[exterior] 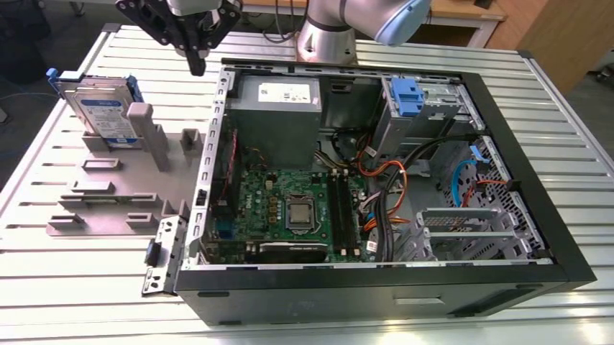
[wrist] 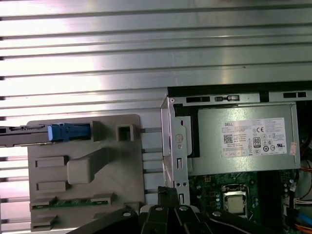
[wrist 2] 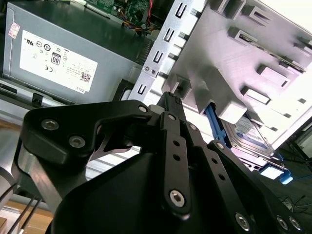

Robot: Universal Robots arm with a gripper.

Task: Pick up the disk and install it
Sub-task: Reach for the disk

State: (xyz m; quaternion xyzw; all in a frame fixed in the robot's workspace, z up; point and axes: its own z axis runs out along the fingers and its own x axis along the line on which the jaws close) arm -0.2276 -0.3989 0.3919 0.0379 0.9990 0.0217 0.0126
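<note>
The flat silver hard drive with a blue-and-white label and blue side rails (exterior: 102, 112) stands on edge in a slot of a grey plastic holder plate (exterior: 106, 192). The plate lies on the ribbed metal worktop (exterior: 67, 287) at the exterior view's left, just beside an open black computer case (exterior: 384, 291). The black end effector (exterior: 197, 68) hangs above the gap between plate and case, near the grey metal power supply box (exterior: 278, 108). Its fingers look clenched together on nothing, tips meeting. In the second wrist view the drive (wrist 2: 251, 135) sits beyond the end effector (wrist 2: 168, 97), apart from it.
</note>
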